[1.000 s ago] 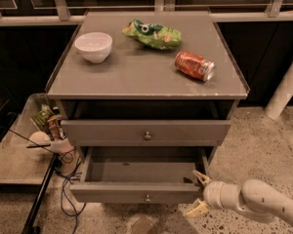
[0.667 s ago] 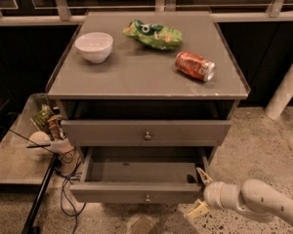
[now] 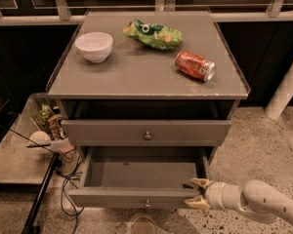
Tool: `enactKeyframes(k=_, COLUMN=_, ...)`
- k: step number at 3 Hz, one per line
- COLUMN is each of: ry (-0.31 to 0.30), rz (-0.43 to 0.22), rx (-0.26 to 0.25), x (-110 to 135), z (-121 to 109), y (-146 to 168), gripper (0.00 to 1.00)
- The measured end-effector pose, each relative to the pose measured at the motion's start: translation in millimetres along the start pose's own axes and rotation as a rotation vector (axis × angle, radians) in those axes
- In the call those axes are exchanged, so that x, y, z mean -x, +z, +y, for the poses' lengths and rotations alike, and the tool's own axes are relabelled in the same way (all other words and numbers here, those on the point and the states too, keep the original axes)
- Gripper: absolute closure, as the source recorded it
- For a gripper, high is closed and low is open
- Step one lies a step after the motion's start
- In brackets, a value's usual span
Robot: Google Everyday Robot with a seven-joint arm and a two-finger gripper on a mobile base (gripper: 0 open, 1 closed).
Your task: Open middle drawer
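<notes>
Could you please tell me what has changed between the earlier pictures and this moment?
The gripper has partly closed. The hand stays at the right front corner of the pulled-out middle drawer. The bowl, chip bag and can lie as before on the cabinet top.

Dim room, soft light from above.
Mild sheen on the tabletop (image 3: 136,74), background black, gripper (image 3: 198,193) at bottom right glows pale.
</notes>
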State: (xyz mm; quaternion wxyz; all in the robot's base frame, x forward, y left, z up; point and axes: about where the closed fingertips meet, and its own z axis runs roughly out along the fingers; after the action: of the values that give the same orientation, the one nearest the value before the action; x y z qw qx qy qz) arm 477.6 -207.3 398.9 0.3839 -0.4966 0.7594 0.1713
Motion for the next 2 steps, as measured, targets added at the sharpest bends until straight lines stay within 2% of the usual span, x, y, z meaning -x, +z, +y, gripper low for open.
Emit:
enactKeyframes(k=1, ry=-0.001, rz=0.000, rx=-0.001, x=2, z=0, y=-1, gripper=0.65)
enactKeyframes(k=2, ry=-0.024, rz=-0.010, rx=-0.031, x=6, z=15, y=-16, gripper=0.88)
